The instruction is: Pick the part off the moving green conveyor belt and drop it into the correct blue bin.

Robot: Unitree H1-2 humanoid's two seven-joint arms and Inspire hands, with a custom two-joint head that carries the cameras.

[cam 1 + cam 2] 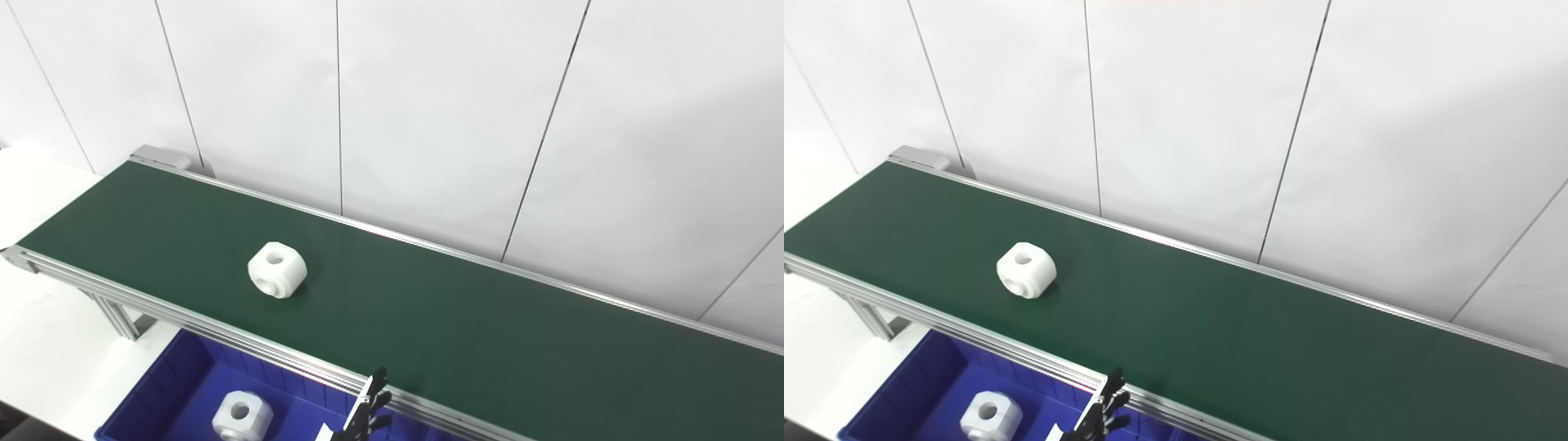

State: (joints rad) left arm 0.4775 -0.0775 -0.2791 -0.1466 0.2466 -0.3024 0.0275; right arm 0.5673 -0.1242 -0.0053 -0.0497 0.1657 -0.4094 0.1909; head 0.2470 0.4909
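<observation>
Hand (366, 411) fingertips only, grip unclear; white part (277, 269) on belt (490, 331), bore upward.

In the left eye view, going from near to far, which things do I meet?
White part in the blue bin → near rail of the conveyor → white part on the green belt → far rail → white wall.

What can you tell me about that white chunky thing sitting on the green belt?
The white part is a blocky piece with bevelled corners, looking like matte moulded plastic. A round hole opens in its top face and a round boss stands out from the side facing the camera. It rests on the green conveyor belt, toward the left half and nearer the front rail. Nothing but the belt touches it.
</observation>
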